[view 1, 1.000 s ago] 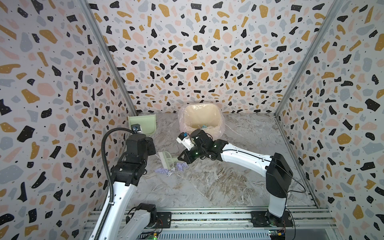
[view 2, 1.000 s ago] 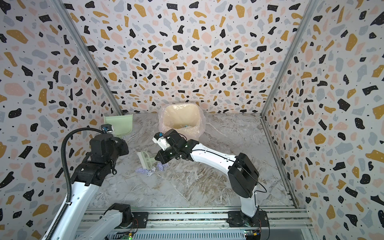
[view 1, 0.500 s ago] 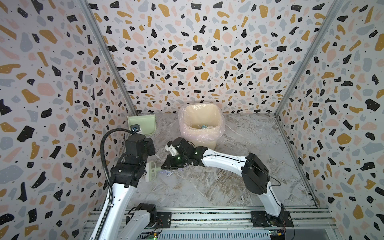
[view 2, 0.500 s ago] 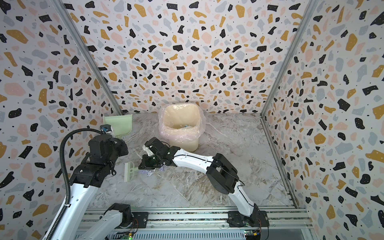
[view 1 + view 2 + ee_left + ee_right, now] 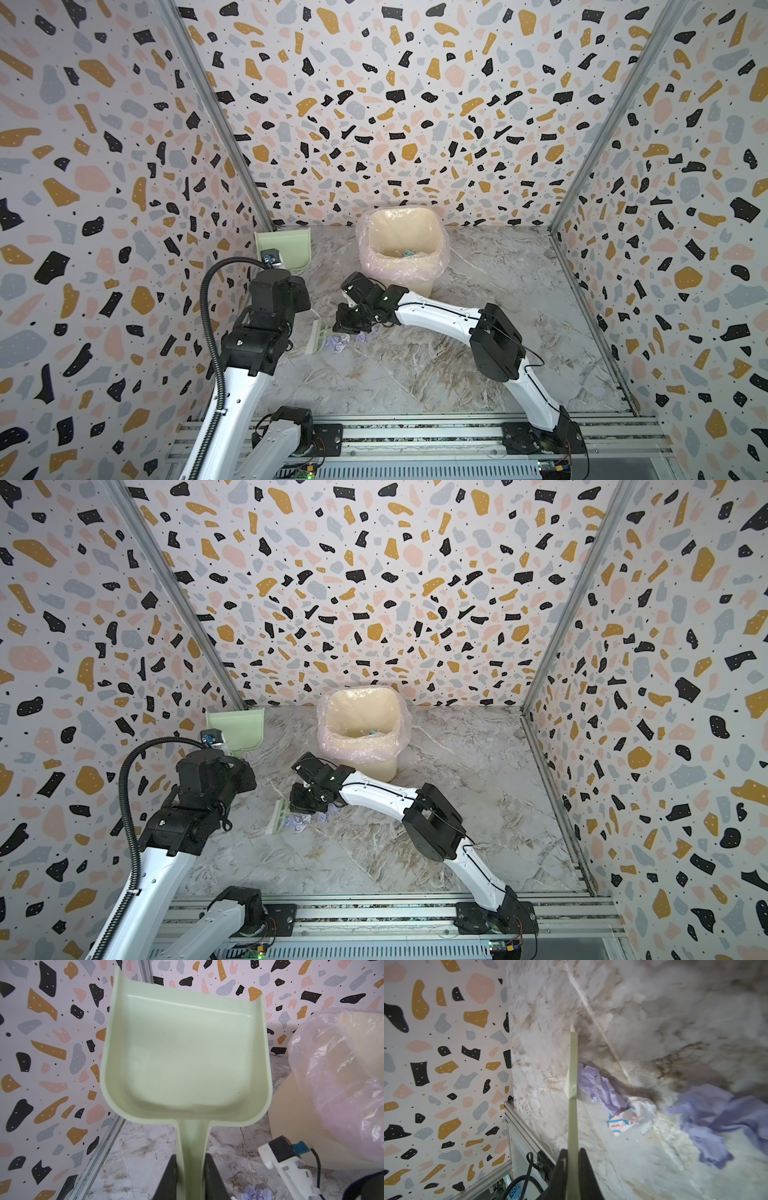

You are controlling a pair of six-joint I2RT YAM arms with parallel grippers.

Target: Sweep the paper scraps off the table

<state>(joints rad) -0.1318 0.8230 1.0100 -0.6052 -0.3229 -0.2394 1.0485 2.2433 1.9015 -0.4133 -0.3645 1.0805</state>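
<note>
Paper scraps (image 5: 338, 343) on marble surface (image 5: 415, 365), beside the brush held by the right hand (image 5: 573, 1153).

Right hand: clamped narrow on the pale green hand brush (image 5: 573, 1068). Scraps, lavender and printed white, lie bunched just beside the brush head and almost under that hand, on the side towards the middle of the table. Left hand (image 5: 191, 1159): gripping the handle of the pale green dustpan (image 5: 182, 1053) at the back-left corner, well apart from the scraps. Bin (image 5: 419, 284) with pink liner (image 5: 399, 266): a few bits inside.
</note>
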